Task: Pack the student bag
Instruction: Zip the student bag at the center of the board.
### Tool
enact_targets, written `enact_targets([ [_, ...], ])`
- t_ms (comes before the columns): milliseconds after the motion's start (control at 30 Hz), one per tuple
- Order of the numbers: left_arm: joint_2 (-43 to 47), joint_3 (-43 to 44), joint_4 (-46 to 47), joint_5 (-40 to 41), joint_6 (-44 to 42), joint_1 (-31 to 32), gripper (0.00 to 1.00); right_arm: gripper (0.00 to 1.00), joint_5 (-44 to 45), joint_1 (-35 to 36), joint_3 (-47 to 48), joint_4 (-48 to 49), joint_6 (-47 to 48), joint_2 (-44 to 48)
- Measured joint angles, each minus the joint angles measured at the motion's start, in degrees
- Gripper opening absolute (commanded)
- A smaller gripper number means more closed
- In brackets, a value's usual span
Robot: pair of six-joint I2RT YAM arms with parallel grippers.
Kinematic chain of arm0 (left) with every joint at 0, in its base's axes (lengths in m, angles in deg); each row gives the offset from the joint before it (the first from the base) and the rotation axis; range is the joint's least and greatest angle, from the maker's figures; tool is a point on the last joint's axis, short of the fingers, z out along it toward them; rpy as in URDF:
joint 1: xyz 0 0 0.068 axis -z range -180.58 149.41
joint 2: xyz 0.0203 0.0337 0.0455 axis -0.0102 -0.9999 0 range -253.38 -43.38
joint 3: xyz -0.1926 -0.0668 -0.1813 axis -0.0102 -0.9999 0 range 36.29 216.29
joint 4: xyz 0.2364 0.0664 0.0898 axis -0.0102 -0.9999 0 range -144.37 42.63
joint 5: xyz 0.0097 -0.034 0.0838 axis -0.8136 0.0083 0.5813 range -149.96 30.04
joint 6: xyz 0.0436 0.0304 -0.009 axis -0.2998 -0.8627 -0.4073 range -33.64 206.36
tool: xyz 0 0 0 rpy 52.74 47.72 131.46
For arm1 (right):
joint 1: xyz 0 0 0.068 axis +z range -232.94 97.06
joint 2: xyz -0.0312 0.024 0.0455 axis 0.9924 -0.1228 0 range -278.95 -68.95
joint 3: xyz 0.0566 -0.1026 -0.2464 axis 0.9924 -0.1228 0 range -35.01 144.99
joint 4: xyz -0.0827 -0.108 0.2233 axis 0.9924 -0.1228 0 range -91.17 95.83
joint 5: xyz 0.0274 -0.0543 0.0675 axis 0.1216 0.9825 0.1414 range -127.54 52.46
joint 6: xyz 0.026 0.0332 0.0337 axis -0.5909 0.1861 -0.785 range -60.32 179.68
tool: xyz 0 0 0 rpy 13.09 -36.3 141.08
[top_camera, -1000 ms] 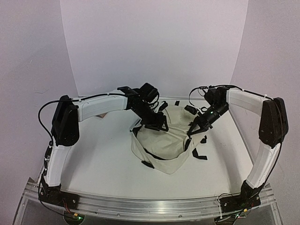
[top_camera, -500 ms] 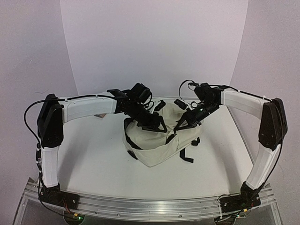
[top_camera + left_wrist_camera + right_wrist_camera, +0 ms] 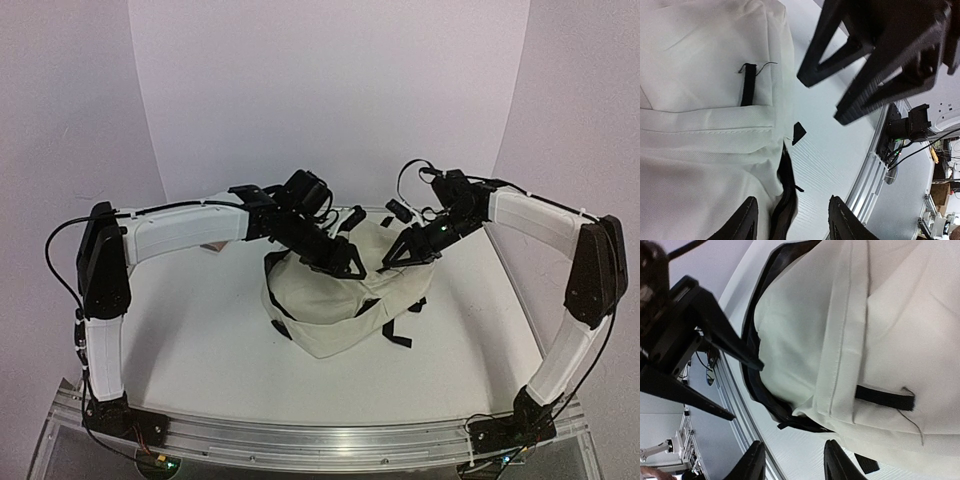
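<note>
prob opening student bag | left gripper sat spread around black zipper edge | right gripper spread, empty | tip: I'd have pinched opposite rims, pulled evenly

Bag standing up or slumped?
Slumped. In the top view the student bag lies crumpled on the table, black straps splayed beside it.

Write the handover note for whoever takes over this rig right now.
Large cream fabric student bag: slumped in the middle of the white table, between both hands.
Left hand: open, fingers on either side of the bag's black zipper edge, not clamped.
Right hand: open, close beside the bag, holding nothing.
Done: nothing visibly packed.
Left: probably get the bag open; a flat brownish item is partly in view behind the left arm.
</note>
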Motion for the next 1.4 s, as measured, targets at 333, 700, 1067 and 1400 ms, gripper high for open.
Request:
enact_targets([
  [333, -4.41, 5.7, -8.46, -1.03, -1.79, 3.85, 0.45, 0.59, 6.79, -1.99, -4.81, -1.17, 0.57, 3.42],
  [700, -11.91, 13.93, -13.22, -0.73, 0.79, 4.9, 0.22, 0.64, 10.42, -1.96, -8.69, -1.48, -0.01, 3.28],
  [1067, -14.31, 18.33, -14.93, -0.31, 2.44, 4.71, 0.0, 0.7, 11.5, -1.96, -8.94, -1.0, -1.89, 0.0],
  [1400, -14.52, 18.67, -17.55, 3.21, 3.69, 4.71, 0.25, 0.74, 11.63, -1.96, -9.11, 0.25, -4.34, -3.31],
])
